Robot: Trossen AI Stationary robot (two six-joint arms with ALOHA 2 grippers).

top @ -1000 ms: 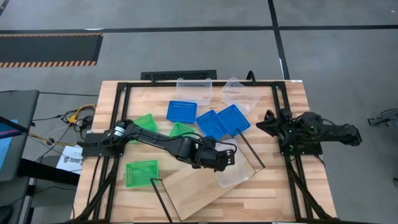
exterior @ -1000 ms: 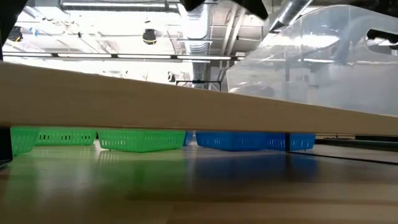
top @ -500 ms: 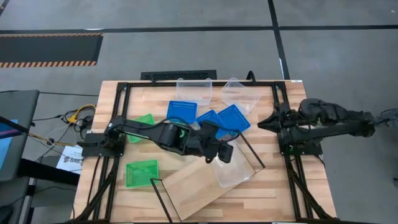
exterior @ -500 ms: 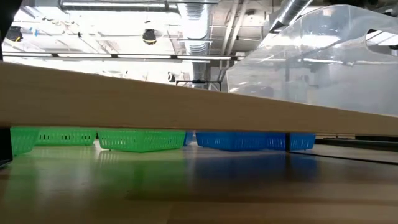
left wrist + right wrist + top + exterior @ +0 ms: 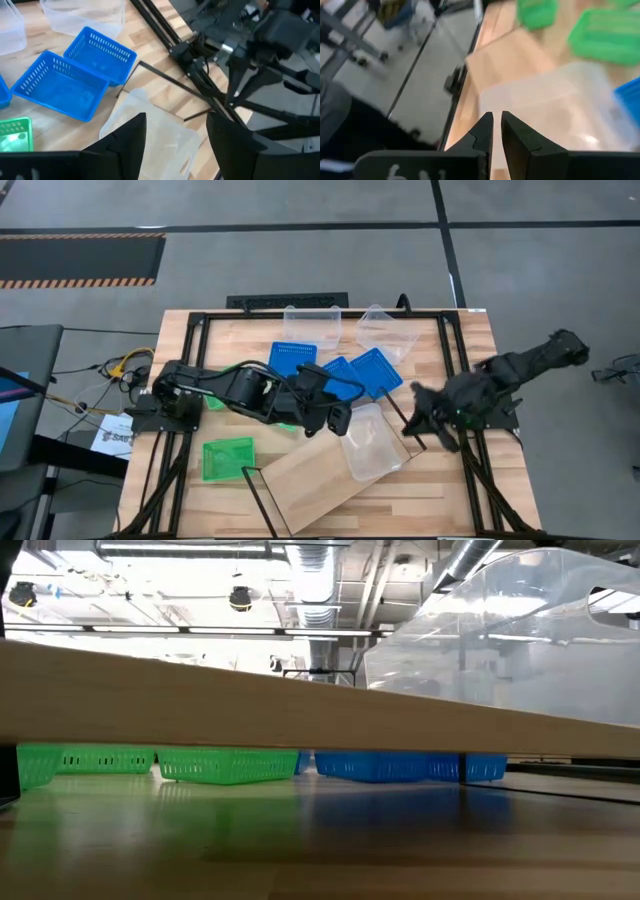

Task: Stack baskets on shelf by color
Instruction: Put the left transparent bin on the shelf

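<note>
One clear basket sits by its bottom on the right end of the light-wood shelf, which lies slantwise on the table. My left gripper is open and hovers just left of that basket, touching nothing. My right gripper is nearly shut and hangs beside the shelf's right wire frame. Three blue baskets and two more clear ones lie farther back. A green basket stands near the shelf's left end; other green ones are partly hidden under my left arm.
Black frame rails run along the table's sides. My left arm stretches across the table's middle over the green baskets. In the low view, green baskets and blue baskets show under the shelf plank. Bare tabletop lies near the right front corner.
My left gripper has drawn back from above the clear basket toward the table's left and far side; the basket has stayed on the shelf. My right arm has swung from its place at the table's right edge toward the shelf's right end, leftward and nearer.
</note>
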